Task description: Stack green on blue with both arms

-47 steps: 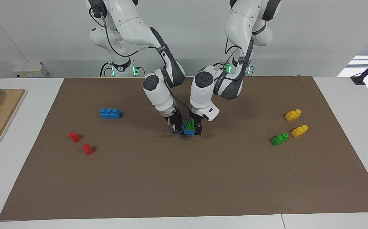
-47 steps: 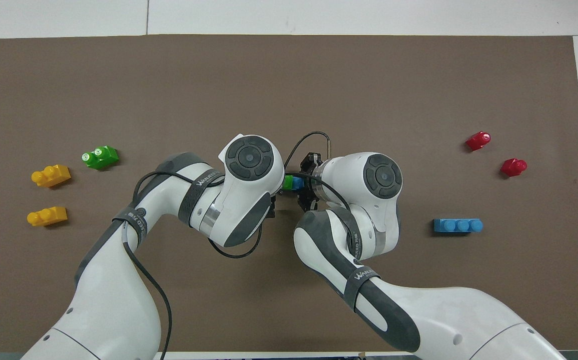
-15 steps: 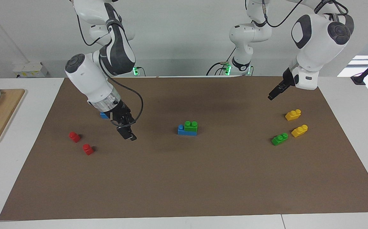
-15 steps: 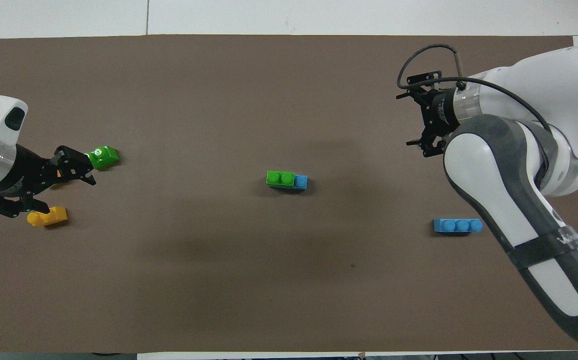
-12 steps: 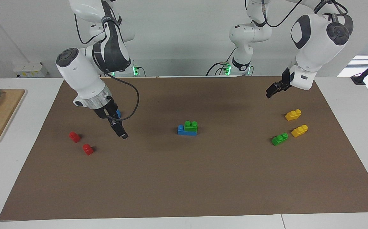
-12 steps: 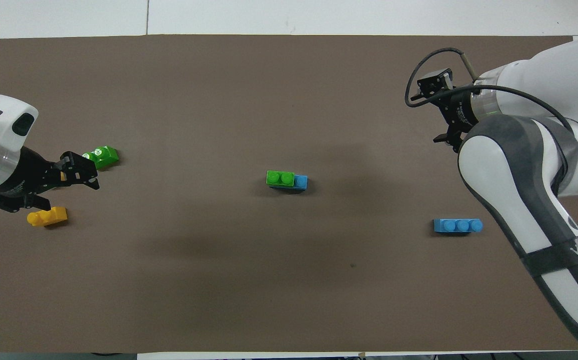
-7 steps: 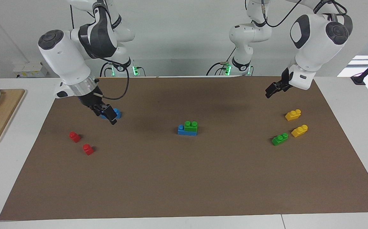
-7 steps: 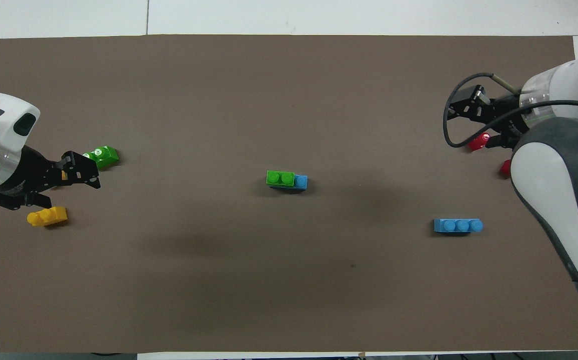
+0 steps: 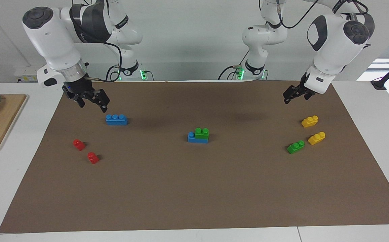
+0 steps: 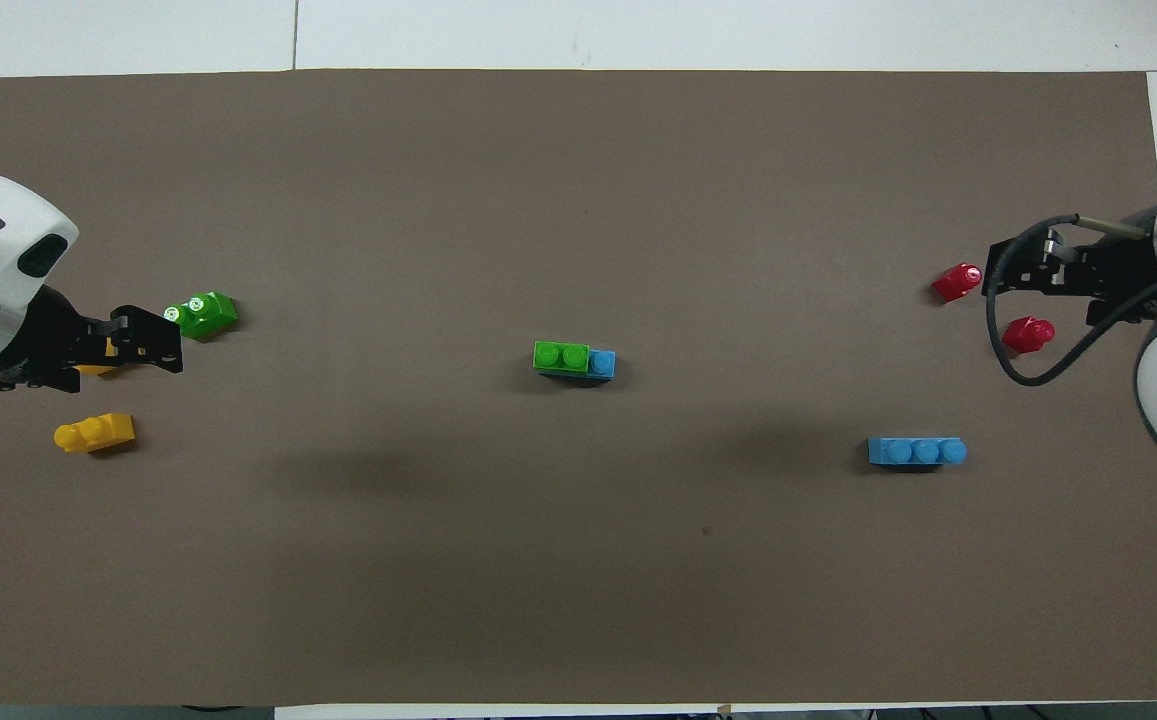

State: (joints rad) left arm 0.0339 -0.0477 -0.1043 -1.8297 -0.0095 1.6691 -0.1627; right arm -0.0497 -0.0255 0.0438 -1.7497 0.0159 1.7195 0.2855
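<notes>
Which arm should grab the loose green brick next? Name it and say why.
Left. The left gripper hangs open over the mat at that end, where the loose green brick lies; the right gripper is up by the loose red bricks.

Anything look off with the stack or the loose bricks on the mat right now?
Nothing stands out. The green brick sits square on the blue brick, covering two studs, one stud bare. The loose bricks lie flat and apart on the mat.
</notes>
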